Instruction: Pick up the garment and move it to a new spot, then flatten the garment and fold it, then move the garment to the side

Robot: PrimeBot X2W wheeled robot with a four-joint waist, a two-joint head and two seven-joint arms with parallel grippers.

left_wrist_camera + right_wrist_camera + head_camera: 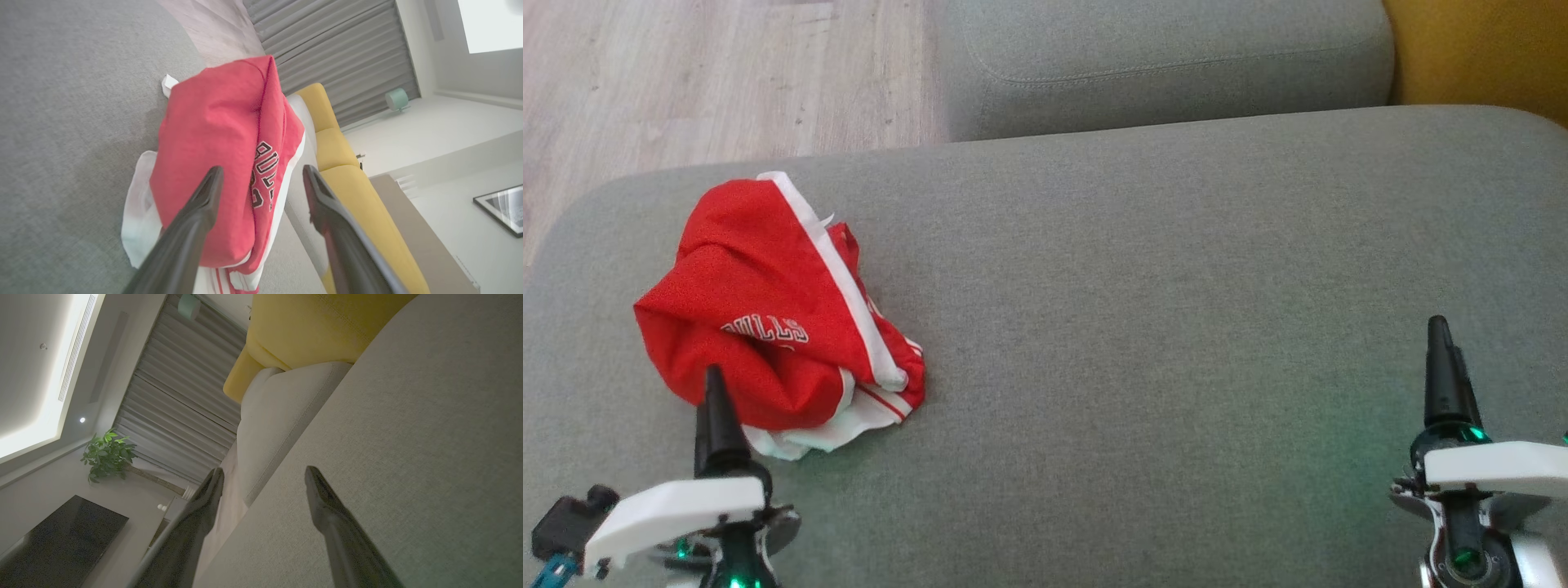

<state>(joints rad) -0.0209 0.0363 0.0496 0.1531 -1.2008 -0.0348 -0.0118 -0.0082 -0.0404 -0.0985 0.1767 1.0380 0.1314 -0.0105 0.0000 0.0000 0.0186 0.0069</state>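
Judged at first step, pick-up not yet begun. Requires lowering left gripper (pixel 262 171), fingers apart and empty, just short of the garment (pixel 776 310), onto a raised fold and closing. Found right gripper (pixel 263 471) well apart over bare sofa seat (pixel 1176 327), likewise spread. Noted garment crumpled at seat's left end: red, white trim, lettering showing.

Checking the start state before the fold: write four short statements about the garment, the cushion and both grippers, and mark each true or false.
1. The garment lies crumpled on the grey cushion. True.
2. The left gripper is shut on the garment. False: its jaws stand open and hold nothing.
3. The right gripper is open and holds nothing. True.
4. The garment lies nearer the right gripper. False: it lies just ahead of the left gripper.
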